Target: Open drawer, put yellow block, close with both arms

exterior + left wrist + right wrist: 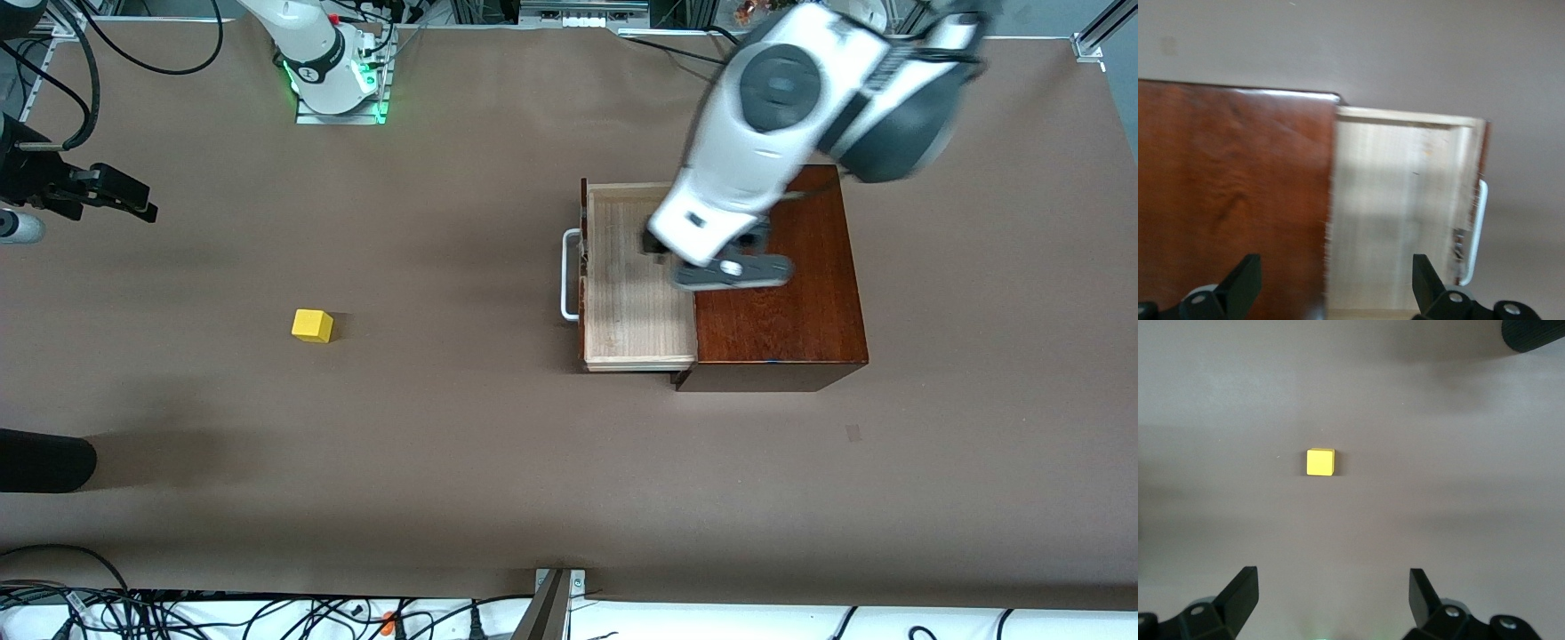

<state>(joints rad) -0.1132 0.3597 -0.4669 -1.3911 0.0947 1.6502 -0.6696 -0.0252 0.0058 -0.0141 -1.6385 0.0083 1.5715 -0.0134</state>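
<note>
The yellow block (312, 325) sits alone on the brown table toward the right arm's end; in the right wrist view the yellow block (1320, 462) lies well ahead of my open, empty right gripper (1333, 597). That right gripper (133, 197) hangs high over the table at its own end. The drawer (636, 302) is pulled out of the dark-brown box (782, 302), its white handle (569, 276) facing the block, its pale tray (1398, 200) bare. My left gripper (698, 244) hovers open over the seam between box (1231, 193) and drawer, its open jaws (1336, 280) holding nothing.
A black rounded object (44, 460) pokes in at the right arm's end, nearer the front camera than the block. The right arm's green-lit base (338, 84) stands at the table's top edge. Cables (267, 613) run along the near edge.
</note>
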